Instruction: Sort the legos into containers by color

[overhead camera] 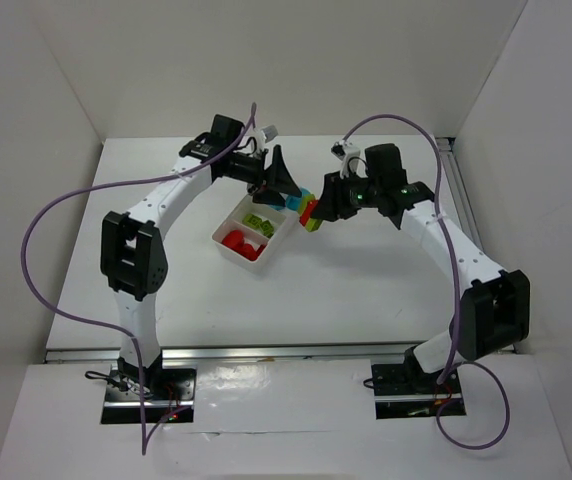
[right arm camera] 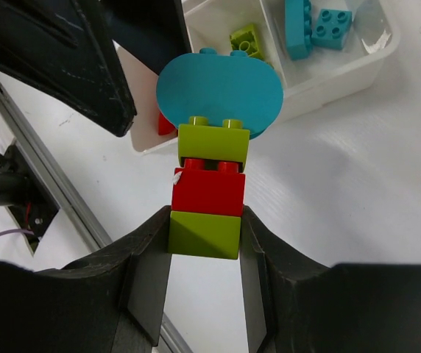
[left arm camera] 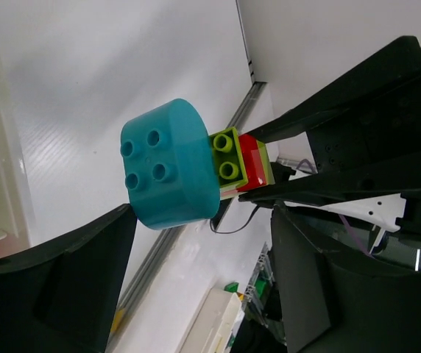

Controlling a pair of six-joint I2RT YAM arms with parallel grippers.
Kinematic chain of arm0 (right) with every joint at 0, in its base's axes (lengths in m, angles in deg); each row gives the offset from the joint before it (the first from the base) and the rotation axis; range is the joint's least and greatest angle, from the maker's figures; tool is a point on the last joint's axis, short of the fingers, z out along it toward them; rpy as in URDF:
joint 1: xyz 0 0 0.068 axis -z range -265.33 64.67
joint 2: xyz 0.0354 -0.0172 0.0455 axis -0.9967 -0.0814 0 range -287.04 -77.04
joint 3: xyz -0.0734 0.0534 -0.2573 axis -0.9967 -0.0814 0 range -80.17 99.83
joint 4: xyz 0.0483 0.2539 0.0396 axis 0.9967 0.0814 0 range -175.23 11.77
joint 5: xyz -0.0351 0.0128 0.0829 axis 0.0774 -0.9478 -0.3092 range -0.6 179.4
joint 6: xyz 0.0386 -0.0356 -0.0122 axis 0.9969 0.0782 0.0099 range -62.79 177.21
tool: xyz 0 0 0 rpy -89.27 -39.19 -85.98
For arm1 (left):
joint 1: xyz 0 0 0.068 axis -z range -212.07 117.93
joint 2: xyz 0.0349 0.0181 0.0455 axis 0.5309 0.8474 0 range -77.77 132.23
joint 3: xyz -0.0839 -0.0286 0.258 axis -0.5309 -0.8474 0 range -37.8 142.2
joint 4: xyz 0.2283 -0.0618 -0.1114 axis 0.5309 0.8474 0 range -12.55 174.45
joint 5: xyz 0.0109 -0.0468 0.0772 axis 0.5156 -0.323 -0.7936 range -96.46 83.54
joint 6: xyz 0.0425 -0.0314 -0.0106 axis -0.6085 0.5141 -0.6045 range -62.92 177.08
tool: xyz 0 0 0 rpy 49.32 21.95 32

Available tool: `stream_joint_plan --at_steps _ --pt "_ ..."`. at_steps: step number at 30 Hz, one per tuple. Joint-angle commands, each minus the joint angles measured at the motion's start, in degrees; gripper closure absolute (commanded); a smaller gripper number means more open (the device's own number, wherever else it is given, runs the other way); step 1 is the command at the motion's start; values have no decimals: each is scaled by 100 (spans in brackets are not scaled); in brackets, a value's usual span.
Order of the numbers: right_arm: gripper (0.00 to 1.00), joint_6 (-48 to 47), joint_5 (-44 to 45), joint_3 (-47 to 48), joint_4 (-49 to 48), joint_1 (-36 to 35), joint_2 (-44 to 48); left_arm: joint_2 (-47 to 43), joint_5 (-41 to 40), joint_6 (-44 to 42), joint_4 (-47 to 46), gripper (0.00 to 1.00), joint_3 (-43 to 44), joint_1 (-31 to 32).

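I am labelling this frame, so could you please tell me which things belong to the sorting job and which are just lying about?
Job: stacked bricks in the right gripper; left gripper; white tray; red bricks; lime bricks; cyan bricks.
Lying about: purple cables; metal rail.

We see a stack of lime, red and lime bricks capped by a round cyan piece, clamped above the tabletop in the right end effector. The white tray sits skewed near the tabletop's middle, with red bricks, lime bricks and cyan bricks in separate compartments.
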Motion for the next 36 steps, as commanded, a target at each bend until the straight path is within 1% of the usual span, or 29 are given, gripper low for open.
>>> stream_joint_plan --at_steps 1,6,8,11,12,13,16,17,19,20,21,23,26,28,31,36 --pt "85 -141 161 378 39 -123 27 29 258 315 -502 17 -136 -34" --pt "86 -194 328 378 100 -264 27 134 258 465 -644 23 -276 -34" --pt "86 -194 328 378 100 -316 27 134 171 465 -644 23 -224 -34" --pt "86 -194 328 316 21 -316 80 187 170 465 -644 32 -224 -34" --pt "86 -194 328 316 21 -316 80 187 170 526 -644 36 -224 -34" --pt "86 -194 328 316 21 -316 80 187 170 527 -696 46 -224 -34" --pt "86 -247 381 247 21 -316 80 187 170 632 -854 59 -329 -34" --pt "86 -247 381 246 21 -316 80 135 231 684 -855 64 -329 -87" --pt "86 -247 381 246 21 -369 80 134 232 738 -916 72 -329 -87" --pt "87 -247 381 246 74 -369 80 134 232 738 -969 77 -329 -87" --pt "87 -247 442 246 74 -369 80 134 232 790 -969 88 -329 -139" --pt "88 -247 599 246 188 -369 80 134 170 790 -969 100 -329 -209" --pt "90 -247 811 -43 136 -317 360 -32 -128 983 -1065 100 -566 -429" --pt "90 -185 812 -254 48 -237 484 -164 -391 1097 -1276 100 -733 -491" --pt "90 -80 864 -386 48 -114 615 -164 -769 1098 -1277 100 -733 -491" --pt "90 -18 970 -510 -5 26 809 98 -841 1203 -1338 100 -672 -544"
